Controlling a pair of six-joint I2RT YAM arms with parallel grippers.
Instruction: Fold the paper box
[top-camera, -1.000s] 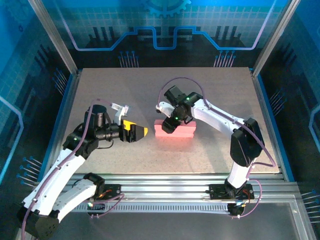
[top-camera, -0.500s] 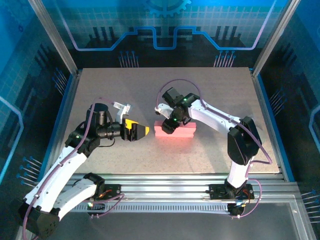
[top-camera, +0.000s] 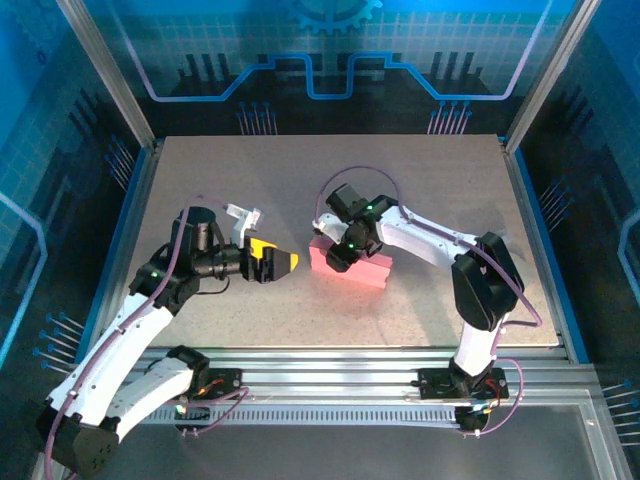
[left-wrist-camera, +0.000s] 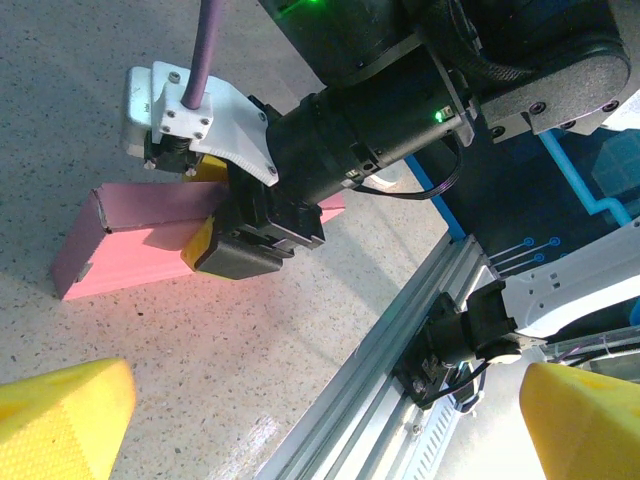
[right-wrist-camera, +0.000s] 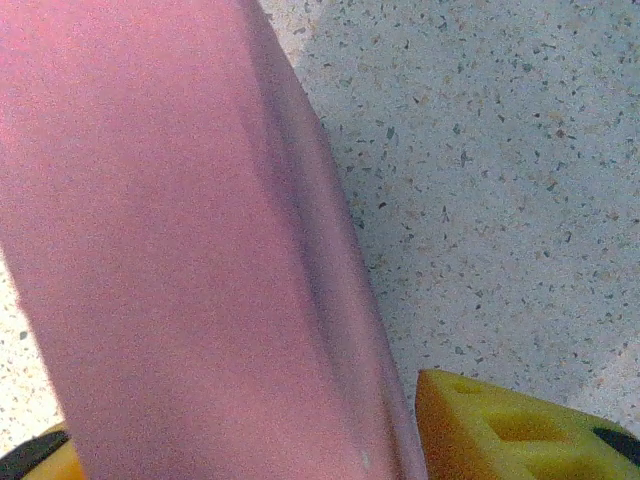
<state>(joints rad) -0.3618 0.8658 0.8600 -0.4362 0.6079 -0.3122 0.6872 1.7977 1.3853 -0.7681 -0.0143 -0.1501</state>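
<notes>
Paper box (top-camera: 362, 267): pink, lying near the centre of the desk (top-camera: 250, 180), slightly skewed to the near edge. Right claw (top-camera: 338, 256): set over the box's left end, one yellow finger on either side; I cannot tell whether it clamps. Left claw (top-camera: 283, 263): spread wide, empty, just left of the box, apart from it.

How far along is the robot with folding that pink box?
Done: the paper box already has a long block shape, not a flat sheet. In hand: the right end effector straddles one end, fingers either side. The left end effector hangs open beside it. Left: probably tucking the end flaps; their state is hard to tell.
</notes>
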